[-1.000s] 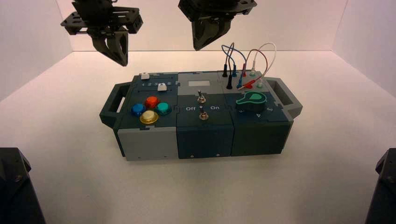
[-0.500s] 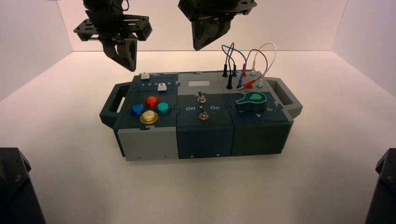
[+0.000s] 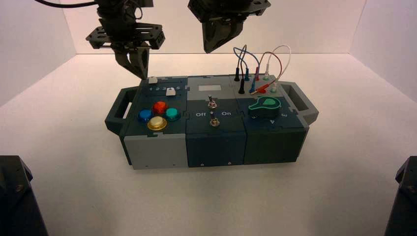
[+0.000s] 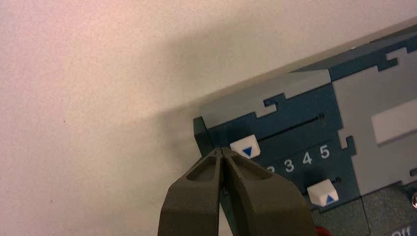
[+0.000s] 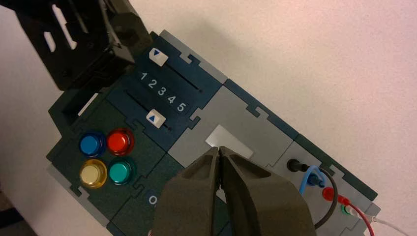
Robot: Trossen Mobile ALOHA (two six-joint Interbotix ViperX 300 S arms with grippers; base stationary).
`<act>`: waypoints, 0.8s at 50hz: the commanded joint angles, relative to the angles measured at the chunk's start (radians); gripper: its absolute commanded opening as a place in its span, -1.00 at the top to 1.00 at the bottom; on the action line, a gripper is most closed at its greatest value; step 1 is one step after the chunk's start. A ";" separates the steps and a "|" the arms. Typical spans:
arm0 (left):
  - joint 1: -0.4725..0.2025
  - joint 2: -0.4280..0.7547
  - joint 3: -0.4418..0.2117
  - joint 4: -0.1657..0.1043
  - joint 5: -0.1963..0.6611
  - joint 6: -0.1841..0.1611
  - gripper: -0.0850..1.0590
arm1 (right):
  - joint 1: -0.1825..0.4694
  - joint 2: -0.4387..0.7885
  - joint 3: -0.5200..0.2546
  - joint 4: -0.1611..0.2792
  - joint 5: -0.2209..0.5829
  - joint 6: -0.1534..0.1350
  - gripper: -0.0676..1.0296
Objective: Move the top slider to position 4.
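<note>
Approach: top slider [image 4: 245,146] seen at numeral 1 [image 5: 143,76].
Left gripper [image 4: 221,150], fingers closed, is held beside it; a push toward position 4 [image 4: 307,158] is judged next. Right gripper [image 5: 220,149], closed, is held above box [image 3: 216,147].

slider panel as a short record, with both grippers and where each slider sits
top slider: white, at 1
goal: 4, slider not there yet
bottom slider: white, near 4
left gripper: shut, beside the top slider at the panel's far left corner
right gripper: shut, idle above the table beyond the box's middle
near panel: red button, blue button, green button, yellow button
</note>
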 commanded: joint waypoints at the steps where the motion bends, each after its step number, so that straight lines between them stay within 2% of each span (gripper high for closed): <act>1: -0.006 -0.003 -0.029 -0.002 -0.005 -0.005 0.91 | -0.002 -0.023 -0.028 0.002 -0.008 0.002 0.92; 40: -0.043 0.031 -0.055 -0.002 0.002 -0.005 0.91 | -0.006 -0.026 -0.029 0.002 -0.005 0.003 0.92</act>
